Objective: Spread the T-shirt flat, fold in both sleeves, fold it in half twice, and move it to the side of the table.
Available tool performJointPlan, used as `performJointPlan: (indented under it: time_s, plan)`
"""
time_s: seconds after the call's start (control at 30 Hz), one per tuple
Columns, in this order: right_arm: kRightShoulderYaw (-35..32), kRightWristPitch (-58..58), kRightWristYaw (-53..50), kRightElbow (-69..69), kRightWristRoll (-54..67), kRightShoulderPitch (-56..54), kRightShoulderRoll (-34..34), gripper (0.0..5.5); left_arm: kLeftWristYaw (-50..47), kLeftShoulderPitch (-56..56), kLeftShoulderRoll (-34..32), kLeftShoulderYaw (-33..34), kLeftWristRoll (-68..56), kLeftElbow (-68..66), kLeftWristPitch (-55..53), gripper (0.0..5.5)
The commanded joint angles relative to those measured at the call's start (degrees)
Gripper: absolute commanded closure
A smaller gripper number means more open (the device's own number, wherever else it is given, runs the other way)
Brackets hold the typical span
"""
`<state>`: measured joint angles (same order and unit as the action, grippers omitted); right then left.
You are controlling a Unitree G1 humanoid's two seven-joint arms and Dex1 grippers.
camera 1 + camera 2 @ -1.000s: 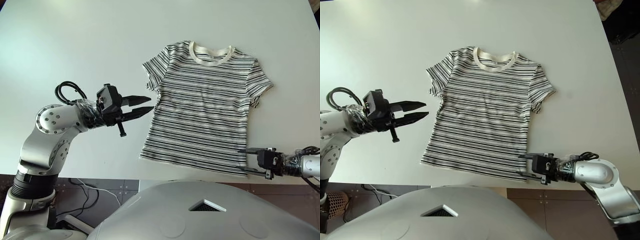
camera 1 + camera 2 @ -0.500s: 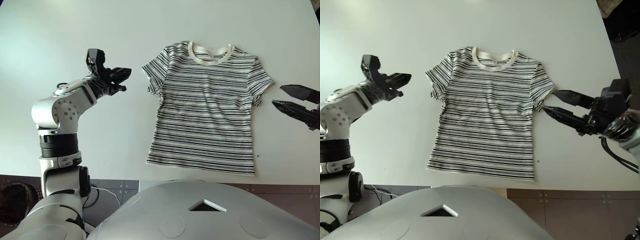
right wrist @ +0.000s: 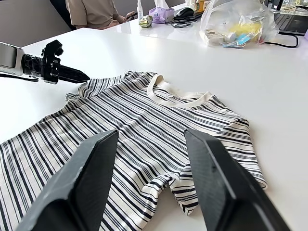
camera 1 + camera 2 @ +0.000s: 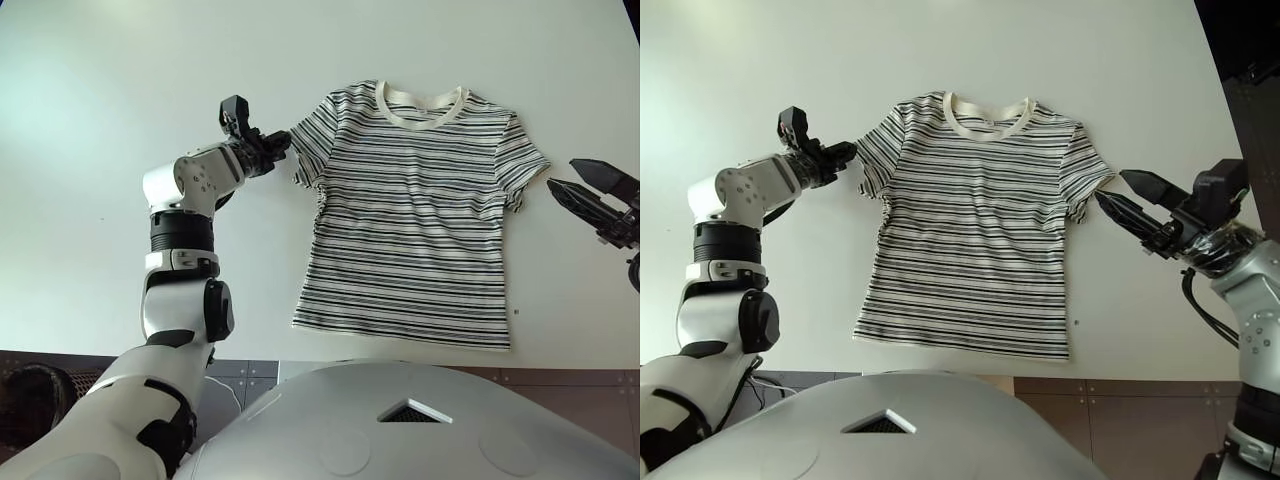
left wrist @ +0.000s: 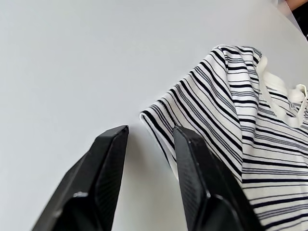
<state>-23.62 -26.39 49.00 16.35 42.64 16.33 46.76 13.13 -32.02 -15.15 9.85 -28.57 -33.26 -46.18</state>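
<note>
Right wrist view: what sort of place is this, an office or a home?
Most likely an office or lab workroom, not a home. The large white table carries desk clutter at its far edge: a tissue box, a full plastic bag and a cable.

Head stereo downward over T-shirt [image 4: 415, 210]; wrist cameras low, close

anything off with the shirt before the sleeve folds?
Minor only. The T-shirt lies flat, but the sleeve on the robot's right is rumpled, with its lower edge curled under near the armpit. The open right pincer sits just beside it. Nothing else stands out.
</note>
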Motion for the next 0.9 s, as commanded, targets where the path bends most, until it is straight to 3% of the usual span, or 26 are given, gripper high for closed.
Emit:
performJointPlan:
  time_s: [0.03,0.2,0.47,0.7,0.9]
  plan:
    - [-0.3,-0.1,-0.7,-0.4,-1.4,-1.5,-1.0,2.99,-1.1,-3.3,1.9,2.0,1.6,-6.9,2.7,3.79]
    - [-0.2,-0.2,-1.1,-0.1,-2.2,-1.9,-1.8,2.99,0.6,-4.1,2.3,2.7,2.3,-10.4,4.5,3.98]
    - [-0.9,-0.4,-2.2,0.9,-2.7,-1.9,-2.8,2.99,3.0,-3.8,1.6,2.9,3.1,-10.5,2.3,5.35]
    - [0.9,0.0,-2.8,3.6,-4.0,-1.0,-4.0,2.99,2.6,-5.3,2.3,4.7,3.0,-10.3,3.3,5.38]
    - [2.6,0.8,-3.3,6.6,-6.1,1.7,-5.5,2.99,3.0,-4.0,5.7,1.8,1.6,2.3,-3.7,5.38]
